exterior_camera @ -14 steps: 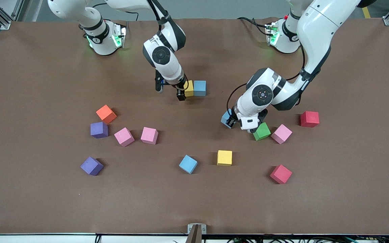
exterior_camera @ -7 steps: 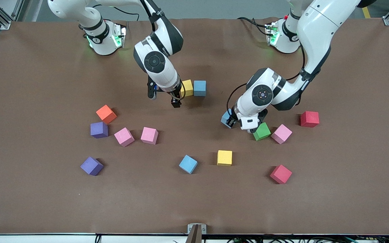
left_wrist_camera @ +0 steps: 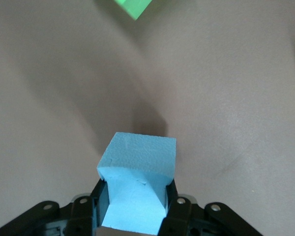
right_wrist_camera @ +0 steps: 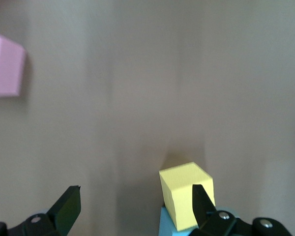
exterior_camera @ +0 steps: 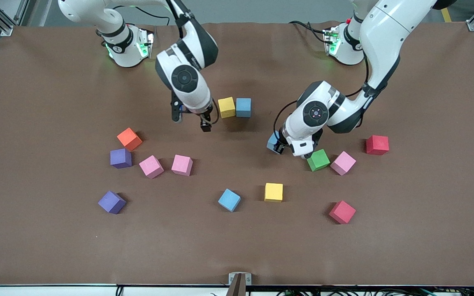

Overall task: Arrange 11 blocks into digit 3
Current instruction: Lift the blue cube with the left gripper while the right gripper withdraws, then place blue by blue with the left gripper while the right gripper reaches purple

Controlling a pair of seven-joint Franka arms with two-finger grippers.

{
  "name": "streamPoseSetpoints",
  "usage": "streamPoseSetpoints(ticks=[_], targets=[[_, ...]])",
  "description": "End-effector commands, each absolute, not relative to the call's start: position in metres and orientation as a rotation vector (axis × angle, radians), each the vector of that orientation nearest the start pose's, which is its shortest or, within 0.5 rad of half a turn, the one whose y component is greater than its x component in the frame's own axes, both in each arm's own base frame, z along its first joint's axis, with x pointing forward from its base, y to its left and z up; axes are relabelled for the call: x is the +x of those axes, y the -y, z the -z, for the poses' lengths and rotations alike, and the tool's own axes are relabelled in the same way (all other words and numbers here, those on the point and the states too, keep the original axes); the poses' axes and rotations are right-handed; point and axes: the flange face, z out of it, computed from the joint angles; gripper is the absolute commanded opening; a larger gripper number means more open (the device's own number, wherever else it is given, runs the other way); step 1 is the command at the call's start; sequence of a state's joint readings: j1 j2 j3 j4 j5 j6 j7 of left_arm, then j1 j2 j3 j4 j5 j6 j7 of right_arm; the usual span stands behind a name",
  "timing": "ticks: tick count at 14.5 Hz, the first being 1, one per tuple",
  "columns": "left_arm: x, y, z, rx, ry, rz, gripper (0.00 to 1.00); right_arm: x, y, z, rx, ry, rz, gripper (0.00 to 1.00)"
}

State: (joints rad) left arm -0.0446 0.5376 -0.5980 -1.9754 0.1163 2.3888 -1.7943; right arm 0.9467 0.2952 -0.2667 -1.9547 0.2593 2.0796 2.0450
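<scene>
Blocks lie scattered across the brown table (exterior_camera: pixel 35 246), with only a yellow block (exterior_camera: pixel 226 107) and a light blue block (exterior_camera: pixel 243 107) set touching at upper centre of the front view, so the digit 3 is barely begun. Over the last second the right gripper (exterior_camera: pixel 190 120) has drawn away from that pair toward the frame's left, jaws wide and empty. Meanwhile the left gripper (exterior_camera: pixel 284 144), right of centre beside the green block (exterior_camera: pixel 318 160), is above the table, clamped on another light blue block (left_wrist_camera: pixel 137 184), probably the next piece.
</scene>
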Motion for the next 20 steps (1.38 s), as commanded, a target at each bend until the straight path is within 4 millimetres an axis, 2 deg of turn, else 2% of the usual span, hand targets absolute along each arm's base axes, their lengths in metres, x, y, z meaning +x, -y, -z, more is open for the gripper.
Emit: streamPoseSetpoints(ticks=[1, 3, 5, 7, 10, 11, 13, 14, 17, 19, 20], targets=[[0.481, 0.368, -0.258, -2.595, 1.829, -0.308, 0.12, 0.479, -0.343, -0.374, -2.508, -2.119, -0.277, 1.0], [0.471, 0.376, -0.265, -2.503, 1.941, -0.305, 0.12, 0.515, -0.304, -0.4, -2.577, -1.973, -0.29, 1.0], [0.46, 0.379, -0.266, -2.401, 2.04, -0.302, 0.12, 0.546, -0.259, -0.412, -2.654, -1.785, -0.28, 1.0], [0.442, 0.383, -0.263, -2.331, 2.09, -0.297, 0.13, 0.566, -0.218, -0.419, -2.718, -1.652, -0.251, 1.0], [0.419, 0.382, -0.262, -2.23, 2.161, -0.265, 0.14, 0.601, -0.136, -0.442, -2.854, -1.436, -0.118, 1.0], [0.411, 0.383, -0.262, -2.212, 2.168, -0.256, 0.14, 0.608, -0.117, -0.449, -2.884, -1.348, -0.107, 1.0], [0.398, 0.384, -0.258, -2.165, 2.22, -0.248, 0.15, 0.62, -0.088, -0.489, -2.901, -1.269, -0.076, 1.0], [0.39, 0.383, -0.255, -2.143, 2.263, -0.246, 0.16, 0.623, -0.08, -0.505, -2.914, -1.225, -0.053, 1.0], [0.364, 0.388, -0.246, -2.086, 2.35, -0.258, 0.16, 0.631, -0.052, -0.54, -2.97, -1.017, 0.035, 1.0], [0.351, 0.386, -0.243, -2.063, 2.401, -0.255, 0.17, 0.629, -0.024, -0.556, -3.004, -0.9, 0.017, 1.0], [0.348, 0.384, -0.241, -2.061, 2.42, -0.257, 0.17, 0.629, -0.019, -0.561, -3.019, -0.839, 0.025, 1.0]])
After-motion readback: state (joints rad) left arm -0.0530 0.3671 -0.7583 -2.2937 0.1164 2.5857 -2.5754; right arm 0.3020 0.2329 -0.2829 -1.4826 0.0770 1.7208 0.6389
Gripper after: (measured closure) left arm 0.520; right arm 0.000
